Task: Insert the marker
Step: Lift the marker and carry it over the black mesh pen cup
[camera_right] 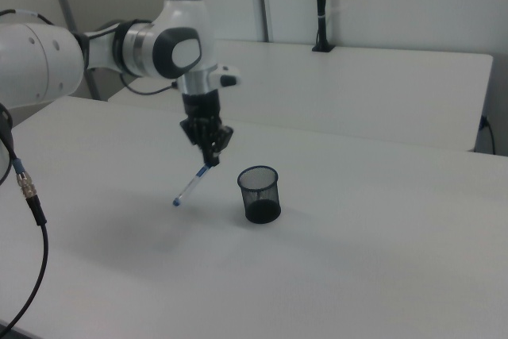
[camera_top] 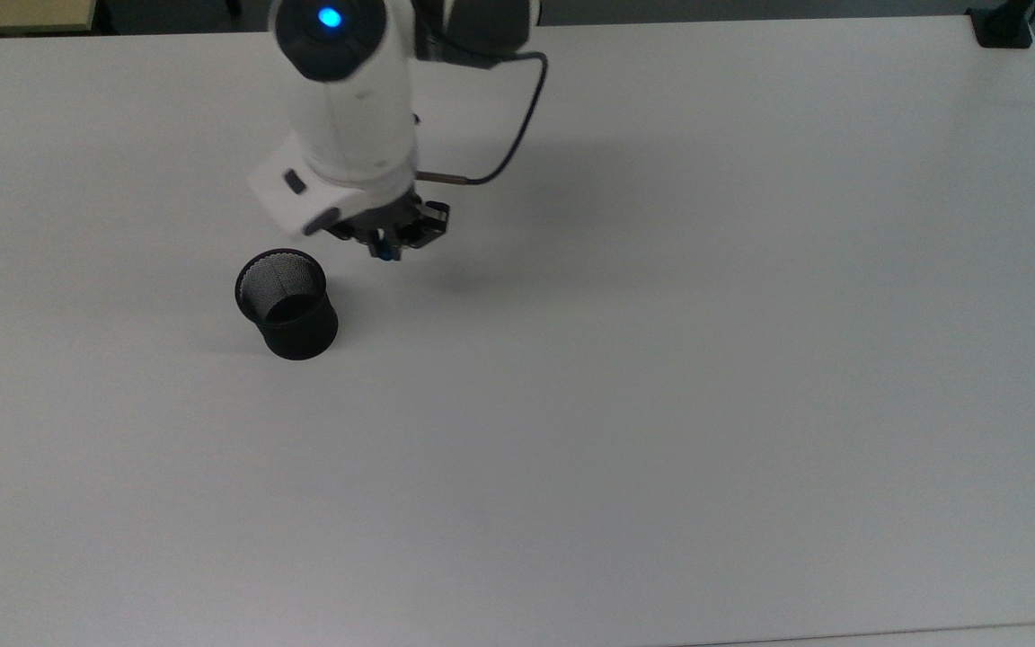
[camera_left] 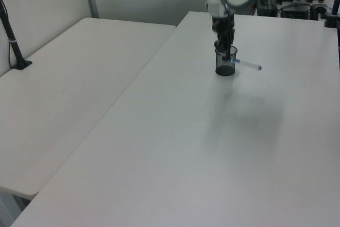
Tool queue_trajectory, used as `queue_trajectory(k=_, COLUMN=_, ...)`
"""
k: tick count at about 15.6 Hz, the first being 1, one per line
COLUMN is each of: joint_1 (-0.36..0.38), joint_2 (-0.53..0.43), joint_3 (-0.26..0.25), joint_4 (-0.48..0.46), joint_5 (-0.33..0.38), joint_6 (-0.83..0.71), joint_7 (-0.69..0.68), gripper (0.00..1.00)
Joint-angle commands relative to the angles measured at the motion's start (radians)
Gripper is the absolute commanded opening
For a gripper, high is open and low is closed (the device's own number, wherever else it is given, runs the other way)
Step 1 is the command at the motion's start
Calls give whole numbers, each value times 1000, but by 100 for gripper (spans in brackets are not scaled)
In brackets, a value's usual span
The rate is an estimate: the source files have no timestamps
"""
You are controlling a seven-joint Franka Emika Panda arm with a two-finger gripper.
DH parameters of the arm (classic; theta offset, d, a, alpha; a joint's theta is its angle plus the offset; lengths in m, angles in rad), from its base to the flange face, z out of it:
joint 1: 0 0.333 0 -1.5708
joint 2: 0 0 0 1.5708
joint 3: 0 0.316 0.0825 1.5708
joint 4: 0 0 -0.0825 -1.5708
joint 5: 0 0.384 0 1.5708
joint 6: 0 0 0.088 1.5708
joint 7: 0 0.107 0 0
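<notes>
In the top view the arm's white wrist hid most of the marker [camera_top: 384, 252], leaving a blue tip below the fingers [camera_top: 389, 235]. The right view showed it whole: a slim white barrel with blue ends, pinched at its upper end by the closed fingers and slanting down toward the right view's left, clear of the counter [camera_right: 381, 260]. The black mesh cup [camera_right: 259, 194] stood just beside the fingers, on the right view's right.
</notes>
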Motion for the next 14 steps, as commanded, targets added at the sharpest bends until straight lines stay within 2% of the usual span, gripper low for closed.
queue_trajectory(k=1, joint_1=-57, joint_2=-36, joint_3=-6, joint_4=46, joint_5=14, joint_6=-23, joint_7=-63, gripper=0)
queue_trajectory(k=4, joint_1=-80, joint_2=-47, joint_3=-9, joint_4=65, joint_5=10, joint_6=24, joint_7=-71, gripper=0)
queue_trajectory(k=9, joint_1=-142, joint_2=-59, joint_3=-9, joint_4=71, joint_5=8, joint_6=193, joint_7=-59, gripper=0)
queue_trajectory(k=14, joint_1=-151, joint_2=-47, joint_3=-19, joint_4=48, joint_5=-13, joint_6=392, joint_7=-49, gripper=0)
